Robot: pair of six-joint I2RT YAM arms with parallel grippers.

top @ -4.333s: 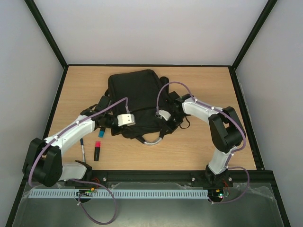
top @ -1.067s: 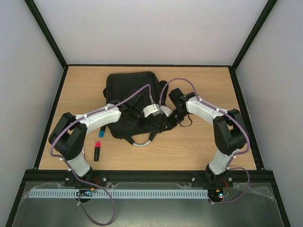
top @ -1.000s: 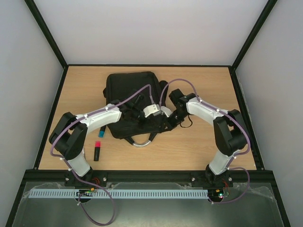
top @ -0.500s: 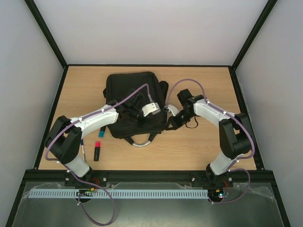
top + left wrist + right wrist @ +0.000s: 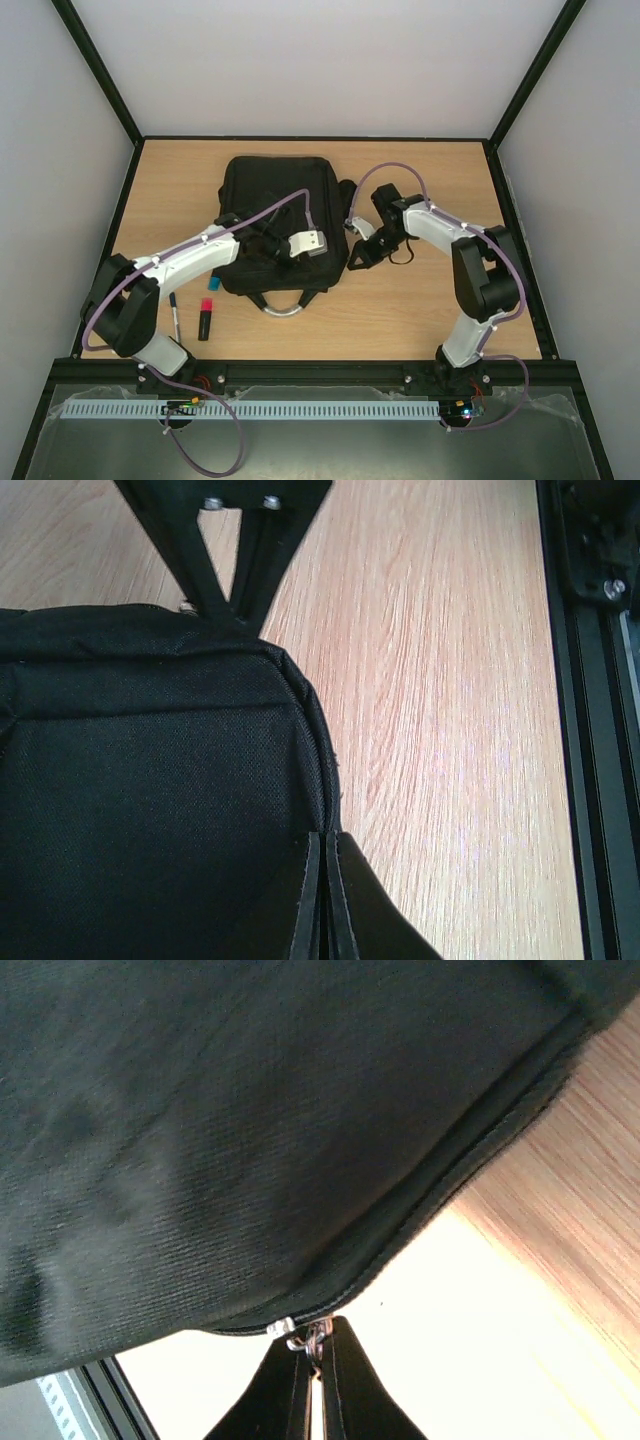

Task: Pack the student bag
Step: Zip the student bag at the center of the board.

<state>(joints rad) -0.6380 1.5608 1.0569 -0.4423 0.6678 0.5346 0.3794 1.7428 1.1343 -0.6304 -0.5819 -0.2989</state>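
Note:
The student bag [image 5: 270, 205] is a large black backpack lying flat mid-table, its silver-grey handle loop [image 5: 281, 307] pointing toward me. My left gripper [image 5: 325, 256] reaches across the bag to its near right corner. In the left wrist view the gripper [image 5: 324, 880] is shut on the bag's piped seam [image 5: 318, 750]. My right gripper [image 5: 357, 257] is at the bag's right side. In the right wrist view it [image 5: 313, 1355] is shut on a small metal zipper pull [image 5: 318, 1334] at the end of the bag's zip line [image 5: 440, 1195].
Left of the bag lie a blue-capped marker [image 5: 214, 283], a thin pen [image 5: 176, 316] and a red-and-black highlighter [image 5: 206, 318]. A black cable loop hangs from my right arm, right of the bag. Black frame rails [image 5: 320, 368] edge the table.
My left arm swung from the bag's left side over to its near right corner and gripped there. The bag shifted a little left and toward me. My right gripper stayed at the bag's right edge.

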